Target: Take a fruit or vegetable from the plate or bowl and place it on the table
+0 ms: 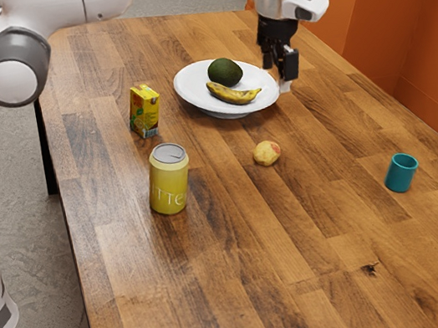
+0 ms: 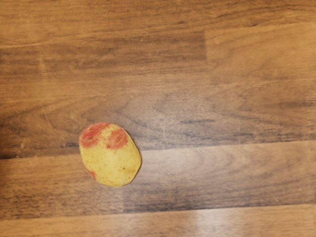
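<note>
My tool (image 1: pixel 282 68) hangs near the plate (image 1: pixel 191 94) w/ avocado (image 1: pixel 225 71) & banana (image 1: pixel 234 94); grip empty, nothing held. Yellow-red fruit/veg (image 1: pixel 266 153) sits on desk (image 1: pixel 248 278).

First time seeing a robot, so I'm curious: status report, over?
Black tool hovering beside round white plate, nothing visibly held. Rounded yellow, red-patched potato on brown wooden table; oval green avocado, curved yellow banana on plate. Plate's rim close, possible snag.
</note>
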